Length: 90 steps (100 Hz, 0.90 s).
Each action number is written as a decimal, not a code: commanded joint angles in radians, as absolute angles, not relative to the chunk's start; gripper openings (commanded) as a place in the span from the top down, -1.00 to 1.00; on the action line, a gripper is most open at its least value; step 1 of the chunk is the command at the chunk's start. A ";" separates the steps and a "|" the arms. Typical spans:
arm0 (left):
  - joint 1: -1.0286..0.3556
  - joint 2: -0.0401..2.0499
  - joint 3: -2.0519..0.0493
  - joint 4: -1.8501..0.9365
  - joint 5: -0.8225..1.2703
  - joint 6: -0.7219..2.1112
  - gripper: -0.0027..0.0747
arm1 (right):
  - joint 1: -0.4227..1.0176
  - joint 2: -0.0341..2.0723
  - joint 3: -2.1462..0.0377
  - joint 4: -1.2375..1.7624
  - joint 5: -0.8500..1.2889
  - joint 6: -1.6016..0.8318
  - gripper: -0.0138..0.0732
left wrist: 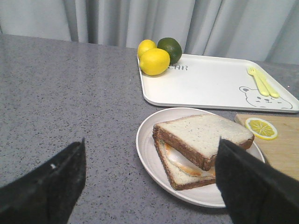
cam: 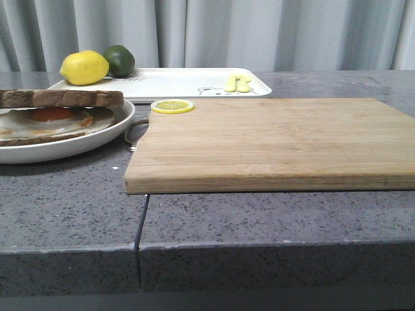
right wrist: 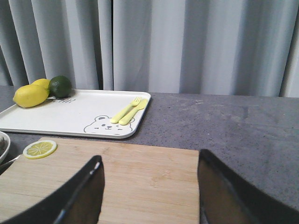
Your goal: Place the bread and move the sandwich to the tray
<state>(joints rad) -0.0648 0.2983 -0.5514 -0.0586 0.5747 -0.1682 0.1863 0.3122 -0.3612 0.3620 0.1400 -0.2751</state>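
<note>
The sandwich (cam: 58, 113), two brown-crusted slices with a fried egg between, lies on a round white plate (cam: 78, 146) at the left; it also shows in the left wrist view (left wrist: 201, 142) on the plate (left wrist: 152, 154). The top bread slice (left wrist: 205, 133) rests on the egg. The white tray (cam: 188, 84) with the bear drawing lies behind, also in the left wrist view (left wrist: 210, 84) and right wrist view (right wrist: 70, 114). My left gripper (left wrist: 149, 186) is open and empty, above the counter beside the plate. My right gripper (right wrist: 149, 191) is open and empty over the wooden cutting board (right wrist: 140, 177).
The cutting board (cam: 272, 142) fills the middle and right of the grey counter, a lemon slice (cam: 172, 106) at its far left corner. Two lemons (left wrist: 154, 60) and a lime (cam: 120, 60) sit on the tray's left end, a yellow fork and spoon (cam: 237, 83) at its right end. Curtains hang behind.
</note>
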 commanded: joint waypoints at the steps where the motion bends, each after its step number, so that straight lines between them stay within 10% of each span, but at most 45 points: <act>1: -0.070 0.339 -0.585 -0.066 0.476 -0.175 -0.39 | 0.180 0.317 -0.386 0.357 0.063 -0.276 -0.34; 90: -0.021 1.041 -0.832 -0.076 0.474 -0.211 -0.29 | 0.180 0.317 -0.386 0.357 0.061 -0.276 -0.34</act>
